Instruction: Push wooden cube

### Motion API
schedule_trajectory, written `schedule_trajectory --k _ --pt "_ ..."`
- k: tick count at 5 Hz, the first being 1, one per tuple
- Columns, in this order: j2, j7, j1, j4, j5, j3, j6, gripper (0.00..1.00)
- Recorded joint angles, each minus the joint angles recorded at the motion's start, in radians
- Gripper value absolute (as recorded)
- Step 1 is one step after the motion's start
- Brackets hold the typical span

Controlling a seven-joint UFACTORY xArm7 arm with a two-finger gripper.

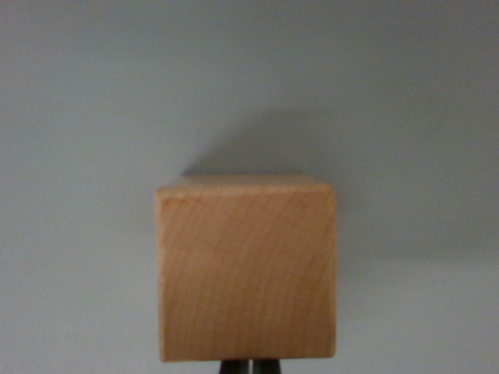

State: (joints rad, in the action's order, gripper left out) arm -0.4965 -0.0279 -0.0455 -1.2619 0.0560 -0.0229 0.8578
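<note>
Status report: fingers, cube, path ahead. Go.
Fingers at the bottom edge, close together, right behind the wooden cube; contact not confirmed. Cube centred on the plain grey surface. Nothing visible in the way beyond it.

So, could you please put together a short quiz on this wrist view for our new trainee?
1. True or false: the wooden cube lies on its side, tipped onto an edge.
2. Where do the gripper fingertips show? A) above the cube B) at the bottom edge, just below the cube C) at the wrist view's left
3. On which side of the cube does its shadow fall on the grey surface?

Key
1. False; it sits flat, with one face towards the camera.
2. B
3. Behind it and towards the wrist view's right.
</note>
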Motion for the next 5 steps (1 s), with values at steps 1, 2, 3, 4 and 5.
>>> schedule_trajectory --k 1,2,3,4,5 --pt "0.0 0.0 0.0 0.0 0.0 0.0 0.0 1.0" --pt "-0.022 0.0 0.0005 -0.033 -0.0014 0.001 0.012 1.0" --pt "-0.022 0.0 0.0005 -0.033 -0.0014 0.001 0.012 1.0" --pt "-0.038 0.0 0.001 -0.059 -0.0024 0.001 0.021 1.0" --pt "-0.038 0.0 0.001 -0.059 -0.0024 0.001 0.021 1.0"
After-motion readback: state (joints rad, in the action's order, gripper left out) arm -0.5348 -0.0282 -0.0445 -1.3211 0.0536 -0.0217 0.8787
